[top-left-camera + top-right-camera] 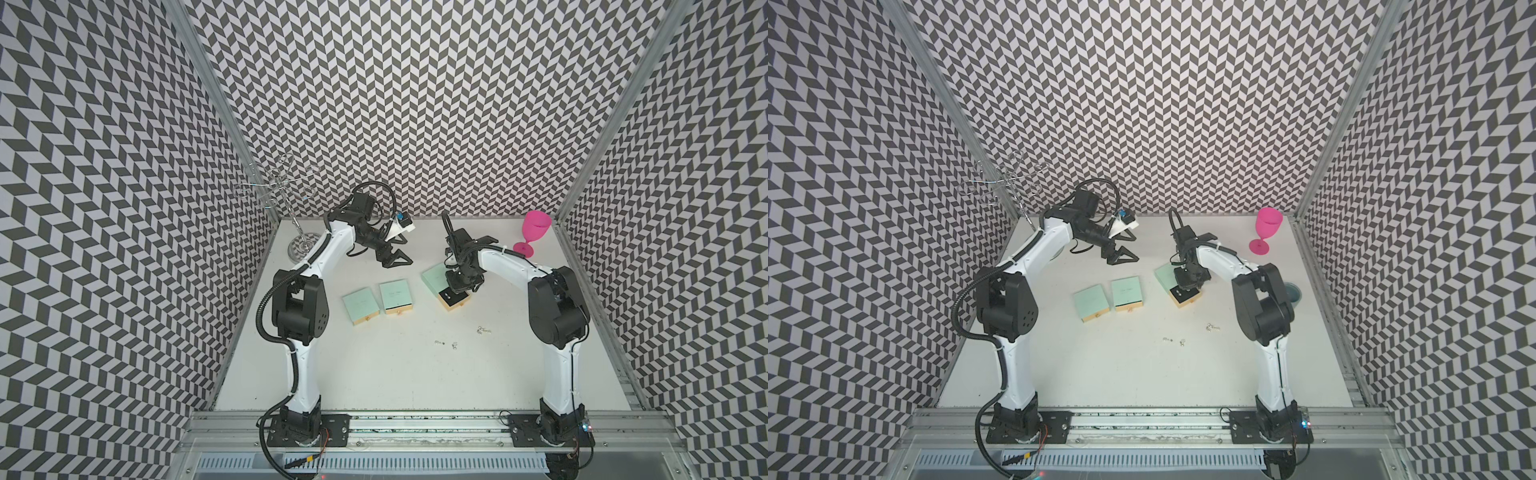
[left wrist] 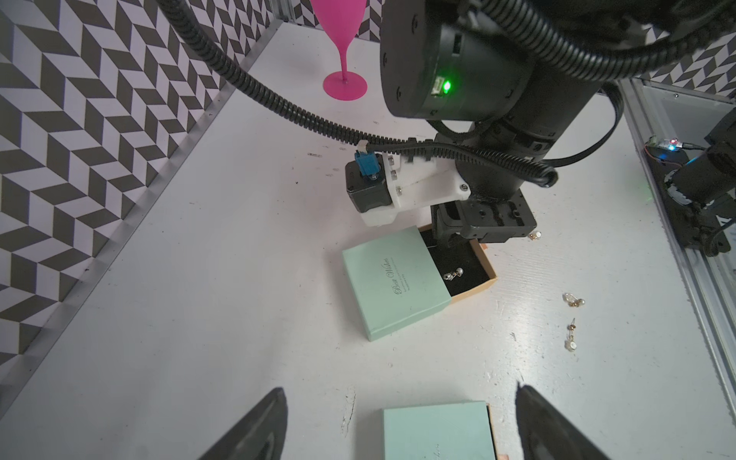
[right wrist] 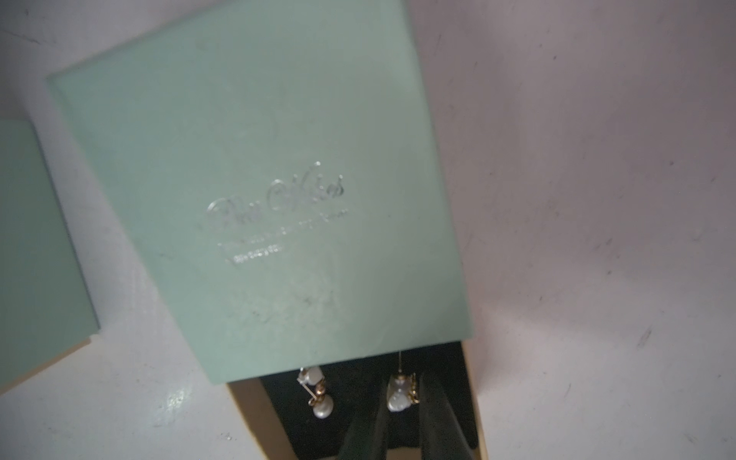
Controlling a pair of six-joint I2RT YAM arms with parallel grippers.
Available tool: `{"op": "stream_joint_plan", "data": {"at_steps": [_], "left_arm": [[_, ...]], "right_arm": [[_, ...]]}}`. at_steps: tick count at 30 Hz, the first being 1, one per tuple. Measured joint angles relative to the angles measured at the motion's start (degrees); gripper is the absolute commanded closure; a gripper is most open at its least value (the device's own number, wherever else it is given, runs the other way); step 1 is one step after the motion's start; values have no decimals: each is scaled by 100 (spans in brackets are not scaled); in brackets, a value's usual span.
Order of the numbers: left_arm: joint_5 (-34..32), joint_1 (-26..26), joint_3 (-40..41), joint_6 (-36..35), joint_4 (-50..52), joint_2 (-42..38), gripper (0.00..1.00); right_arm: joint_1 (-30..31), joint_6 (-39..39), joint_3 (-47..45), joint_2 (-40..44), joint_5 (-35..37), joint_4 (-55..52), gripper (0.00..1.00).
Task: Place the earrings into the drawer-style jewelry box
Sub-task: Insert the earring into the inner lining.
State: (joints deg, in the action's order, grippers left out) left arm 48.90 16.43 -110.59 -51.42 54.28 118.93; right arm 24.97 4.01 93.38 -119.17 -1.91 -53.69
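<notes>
Earrings [image 1: 484, 330] lie loose in small clusters on the white tabletop [image 1: 374, 374], near and right of centre. One earring [image 2: 453, 274] rests in the open drawer [image 2: 476, 255] of the right-hand jewelry box [image 2: 392, 282]. Right gripper [image 3: 400, 382], jaws almost closed, pinches one earring [image 3: 400, 394] over that drawer. Left gripper [image 1: 408, 250] hangs wide open, empty. Chevron-patterned walls [image 1: 415, 104] enclose the cell.

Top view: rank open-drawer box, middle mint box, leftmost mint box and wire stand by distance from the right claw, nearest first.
1. Open-drawer box: directly under the right claw.
2. Middle mint box: to the claw's left, drawer slightly open.
3. Leftmost mint box: further left, beside the middle one.
4. Wire stand: back-left corner of the table, behind the left arm.
</notes>
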Motion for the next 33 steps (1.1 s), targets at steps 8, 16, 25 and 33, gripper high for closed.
{"op": "stream_joint_plan", "data": {"at_steps": [8,16,25,33], "left_arm": [[-24,4,0,-22,0,44,10],[-33,4,0,-28,0,44,10],[-63,4,0,-44,0,46,10],[-66,4,-13,-44,0,52,10]], "right_arm": [[0,-2,0,66,2,-15,90],[0,2,0,68,-2,-26,94],[0,-9,-140,68,-42,-17,97],[0,-13,-142,68,-50,-4,97]]}}
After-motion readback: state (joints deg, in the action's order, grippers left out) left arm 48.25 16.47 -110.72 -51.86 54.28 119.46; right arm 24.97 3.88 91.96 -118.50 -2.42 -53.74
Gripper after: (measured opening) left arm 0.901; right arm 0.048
